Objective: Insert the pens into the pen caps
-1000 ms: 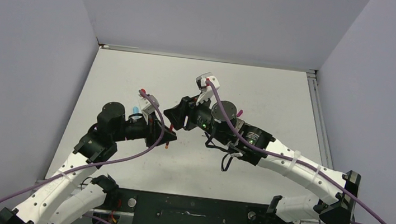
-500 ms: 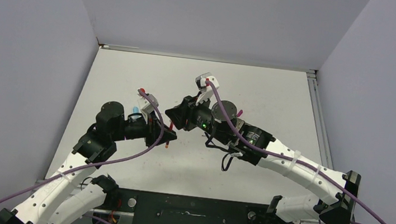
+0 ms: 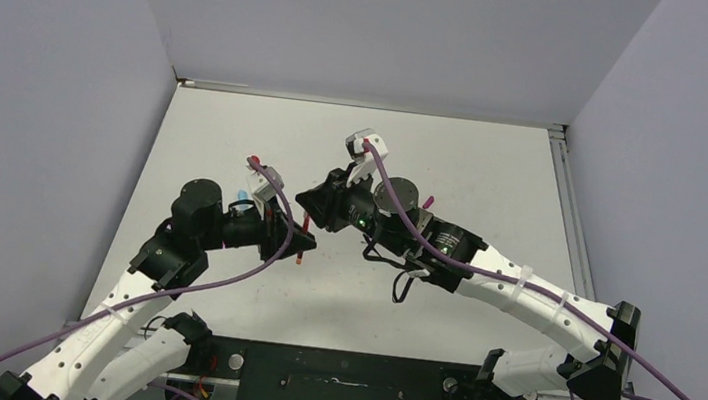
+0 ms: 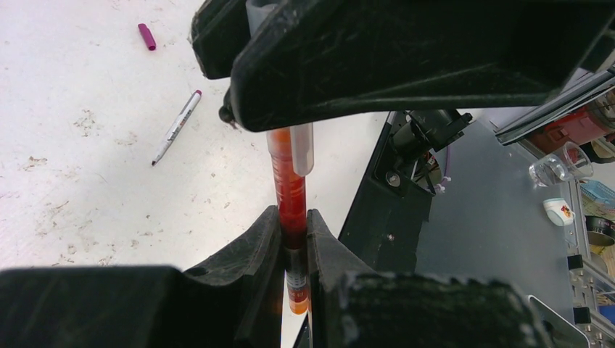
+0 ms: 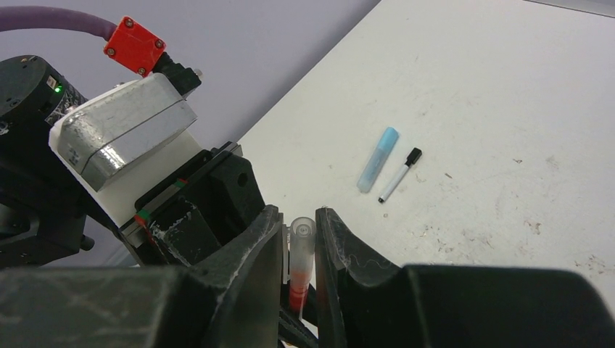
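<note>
Left wrist view: my left gripper (image 4: 294, 233) is clamped on the red pen (image 4: 289, 185), low on its barrel
Pen axis: straight out from between my left fingers toward my right gripper (image 5: 299, 232)
Cap: a clear cap (image 4: 302, 148) sits at the pen's far end, in line with it
Right fingers: narrow, pads at the cap's two sides
Next move, my guess: push along that one axis; tilt would jam it
Farther off: light-blue cap (image 5: 379, 168) and black-tipped pen (image 5: 397, 176) side by side on the table (image 5: 508, 109)
</note>
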You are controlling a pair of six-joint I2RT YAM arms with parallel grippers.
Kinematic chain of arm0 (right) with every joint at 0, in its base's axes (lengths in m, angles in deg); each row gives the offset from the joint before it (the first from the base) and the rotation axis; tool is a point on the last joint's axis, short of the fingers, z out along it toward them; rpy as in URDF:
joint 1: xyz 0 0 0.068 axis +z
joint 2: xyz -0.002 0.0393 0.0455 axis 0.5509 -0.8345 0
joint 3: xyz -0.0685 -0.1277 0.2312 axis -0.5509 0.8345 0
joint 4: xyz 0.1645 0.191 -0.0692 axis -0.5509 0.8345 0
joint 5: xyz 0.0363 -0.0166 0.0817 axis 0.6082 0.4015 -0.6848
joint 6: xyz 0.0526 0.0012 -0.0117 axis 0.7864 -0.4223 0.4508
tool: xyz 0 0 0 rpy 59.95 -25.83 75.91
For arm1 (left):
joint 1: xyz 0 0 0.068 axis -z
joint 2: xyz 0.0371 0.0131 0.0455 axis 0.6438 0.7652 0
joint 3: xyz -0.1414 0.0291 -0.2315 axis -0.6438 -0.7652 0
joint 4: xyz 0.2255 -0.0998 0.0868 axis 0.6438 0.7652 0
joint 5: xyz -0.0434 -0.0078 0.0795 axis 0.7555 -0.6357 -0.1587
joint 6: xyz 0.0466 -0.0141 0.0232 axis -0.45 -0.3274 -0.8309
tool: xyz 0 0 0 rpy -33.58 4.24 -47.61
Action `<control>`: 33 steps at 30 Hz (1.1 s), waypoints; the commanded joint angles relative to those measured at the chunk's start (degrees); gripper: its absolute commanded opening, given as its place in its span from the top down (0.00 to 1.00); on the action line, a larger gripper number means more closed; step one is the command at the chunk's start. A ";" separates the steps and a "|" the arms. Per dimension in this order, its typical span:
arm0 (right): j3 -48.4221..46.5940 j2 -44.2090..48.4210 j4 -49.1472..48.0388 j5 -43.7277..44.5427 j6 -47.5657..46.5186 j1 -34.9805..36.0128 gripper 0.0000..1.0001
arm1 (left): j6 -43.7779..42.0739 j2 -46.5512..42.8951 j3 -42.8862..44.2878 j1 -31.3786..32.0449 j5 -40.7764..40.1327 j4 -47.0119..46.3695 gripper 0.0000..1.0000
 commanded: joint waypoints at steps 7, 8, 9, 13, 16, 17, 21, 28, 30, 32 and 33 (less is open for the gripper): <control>-1.59 -0.60 1.62 -3.71 -1.81 1.97 0.95 | -0.03 0.75 6.73 -0.12 -1.21 -3.75 1.00; -1.41 -0.57 1.74 -3.85 -1.92 2.11 0.95 | -0.03 0.92 7.16 -0.13 -1.57 -3.71 1.00; -1.23 -0.57 1.87 -4.01 -1.95 2.24 0.95 | -0.03 1.05 7.60 -0.21 -1.86 -3.68 1.00; -0.19 -0.40 2.33 -4.92 -2.03 2.61 0.95 | -0.32 1.90 9.83 -0.22 -2.54 -3.29 1.00; 0.53 -0.33 2.70 -5.73 -1.95 2.70 0.95 | -0.82 2.66 11.57 -0.28 -3.07 -2.60 1.00; 0.76 -0.27 2.91 -6.09 -1.94 2.70 0.95 | -1.08 2.93 12.11 -0.30 -3.24 -2.34 1.00; 1.34 -0.29 3.55 -7.27 -2.01 2.87 0.95 | -2.16 3.83 14.34 -0.44 -3.73 -1.15 1.00; 2.08 -0.37 5.08 -9.18 -2.32 2.96 0.95 | -3.55 4.91 17.37 -1.43 -3.98 0.20 1.00; 2.35 -0.51 5.49 -9.53 -2.39 3.05 0.95 | -3.79 5.30 18.23 -1.85 -4.01 0.52 1.00; 2.83 -0.60 5.76 -9.87 -2.47 3.13 0.95 | -3.98 5.69 18.97 -2.18 -3.84 0.71 1.00; 3.15 -0.62 5.87 -9.88 -2.27 3.14 0.95 | -4.05 5.83 19.42 -2.34 -3.77 0.76 1.00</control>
